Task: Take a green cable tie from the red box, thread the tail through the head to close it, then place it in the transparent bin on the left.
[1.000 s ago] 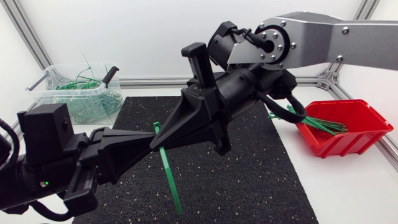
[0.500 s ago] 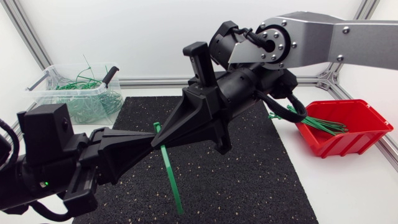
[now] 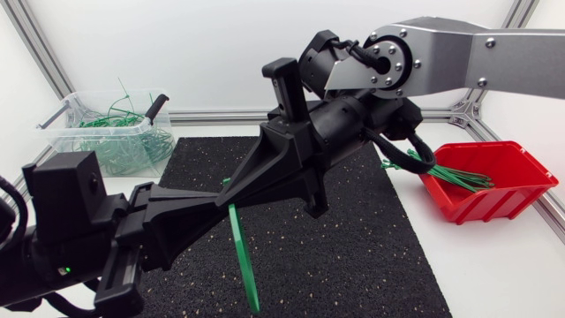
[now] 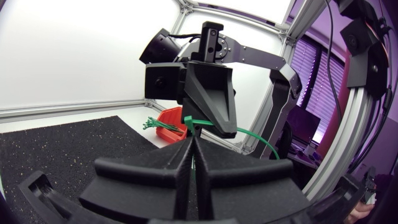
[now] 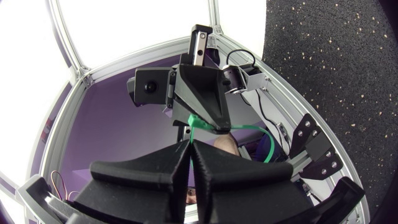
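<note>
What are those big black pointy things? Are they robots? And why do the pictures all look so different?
Yes, they are two robot arms working at a table. The head view comes from a camera above, looking down. The other two come from little cameras riding on each arm, so each one sees its own pincher up close and the other arm's pincher facing it. A pincher is called an end effector. The left end effector and the right end effector meet tip to tip, and both are pinching one green cable tie. Its long tail hangs down over the black mat. On the right sits a red box holding spare ties. At the back left is a clear bin with looped ties inside.
</note>
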Controlling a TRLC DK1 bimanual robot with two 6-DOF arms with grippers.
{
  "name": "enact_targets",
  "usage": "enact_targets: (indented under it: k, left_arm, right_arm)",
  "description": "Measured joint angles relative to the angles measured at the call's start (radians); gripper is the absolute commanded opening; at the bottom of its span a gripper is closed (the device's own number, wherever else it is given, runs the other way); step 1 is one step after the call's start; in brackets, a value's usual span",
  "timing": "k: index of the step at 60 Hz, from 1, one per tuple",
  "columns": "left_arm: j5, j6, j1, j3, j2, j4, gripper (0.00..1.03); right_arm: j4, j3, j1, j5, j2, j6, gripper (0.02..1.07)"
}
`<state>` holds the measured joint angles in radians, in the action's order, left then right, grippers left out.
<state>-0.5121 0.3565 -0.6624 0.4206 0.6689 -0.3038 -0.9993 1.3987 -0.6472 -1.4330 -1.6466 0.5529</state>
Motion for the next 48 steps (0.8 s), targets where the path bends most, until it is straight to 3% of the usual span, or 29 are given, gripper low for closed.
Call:
enact_targets:
  k: [7, 32, 48]
  left_arm:
    - [0.034, -0.029, -0.033, 0.000, 0.000, 0.008, 0.03]
    - [0.051, -0.043, -0.035, 0.000, -0.038, 0.045, 0.03]
    - [0.054, -0.043, -0.035, 0.000, -0.038, 0.045, 0.03]
  right_arm:
    - [-0.004, 0.000, -0.003, -0.007, -0.023, 0.000, 0.12]
    - [-0.009, 0.001, 0.039, -0.040, -0.037, 0.000, 0.14]
    - [-0.023, 0.001, 0.034, -0.040, -0.037, -0.004, 0.38]
